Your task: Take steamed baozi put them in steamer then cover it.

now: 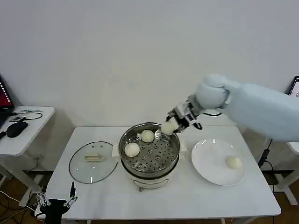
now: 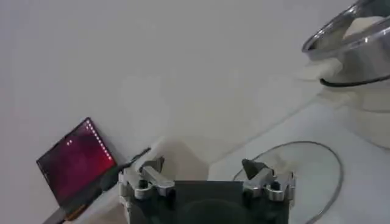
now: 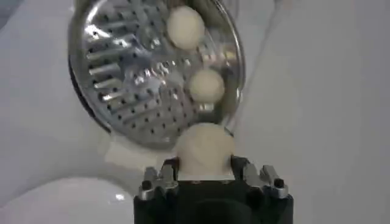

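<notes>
Right gripper squeezes one baozi over the steamer's back rim. Two more baozi sit on its holey tray, and one waits on the white plate. Beside the steamer, the glass cover lies flat on the tabletop. Left gripper hangs open, well above the tabletop's near corner.

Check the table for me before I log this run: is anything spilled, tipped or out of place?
Nothing stands out. Two round white buns sit on the shiny steel steamer's perforated tray, the right claw holds a third at its rim, and a fourth waits on the white plate. The glass lid lies flat beside the steamer.
</notes>
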